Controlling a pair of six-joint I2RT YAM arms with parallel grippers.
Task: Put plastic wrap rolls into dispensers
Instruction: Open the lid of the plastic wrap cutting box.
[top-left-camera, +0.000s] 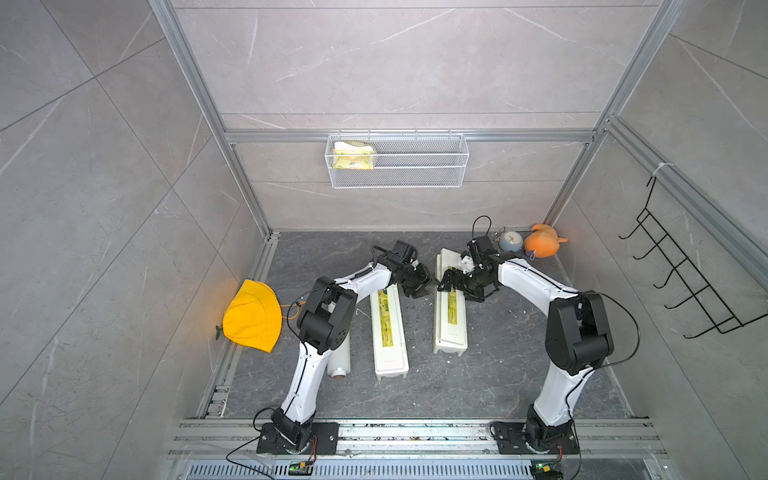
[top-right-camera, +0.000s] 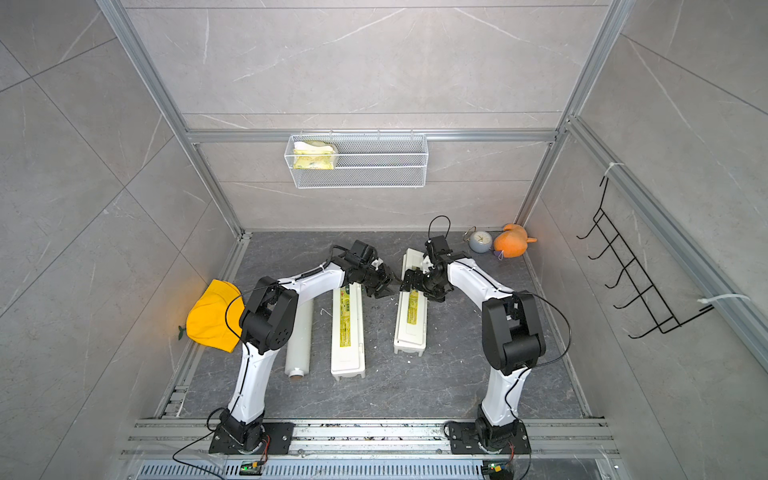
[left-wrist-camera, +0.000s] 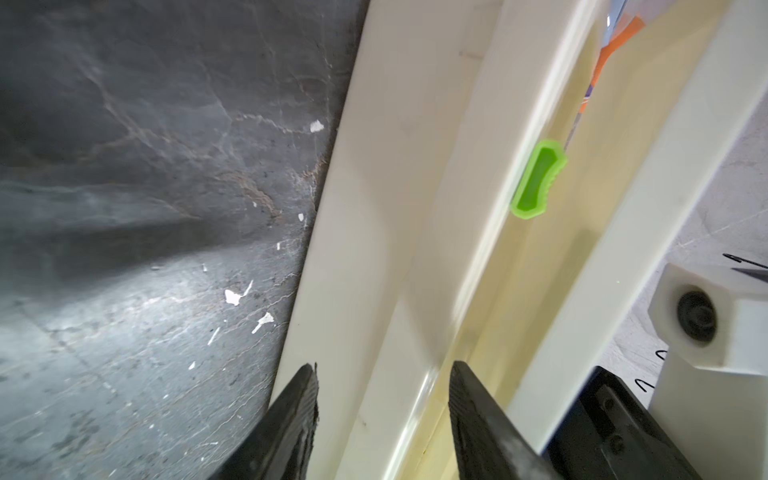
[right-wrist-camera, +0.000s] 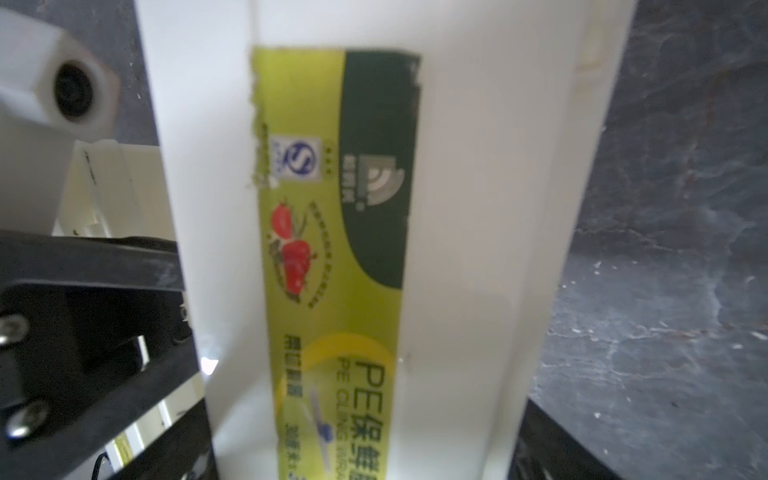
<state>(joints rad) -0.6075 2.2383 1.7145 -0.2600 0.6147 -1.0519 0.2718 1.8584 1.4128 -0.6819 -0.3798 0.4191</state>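
Note:
Two cream dispensers lie lengthwise on the dark floor in both top views, the left one (top-left-camera: 388, 332) (top-right-camera: 348, 332) and the right one (top-left-camera: 451, 328) (top-right-camera: 411, 328). One plastic wrap roll (top-left-camera: 341, 357) (top-right-camera: 300, 340) lies left of them, partly under my left arm. My left gripper (top-left-camera: 419, 286) (left-wrist-camera: 382, 374) is at the right dispenser's (left-wrist-camera: 395, 166) left edge, its jaws a little apart over the rim. A green slider (left-wrist-camera: 538, 178) sits on that dispenser. My right gripper (top-left-camera: 459, 291) (right-wrist-camera: 365, 457) spans the right dispenser (right-wrist-camera: 478, 208), with fingers against both sides.
A yellow cap (top-left-camera: 251, 316) lies at the left wall. A small clock (top-left-camera: 510, 241) and an orange plush (top-left-camera: 542, 241) sit at the back right. A wire basket (top-left-camera: 397, 160) hangs on the back wall, and a black hook rack (top-left-camera: 685, 282) on the right wall.

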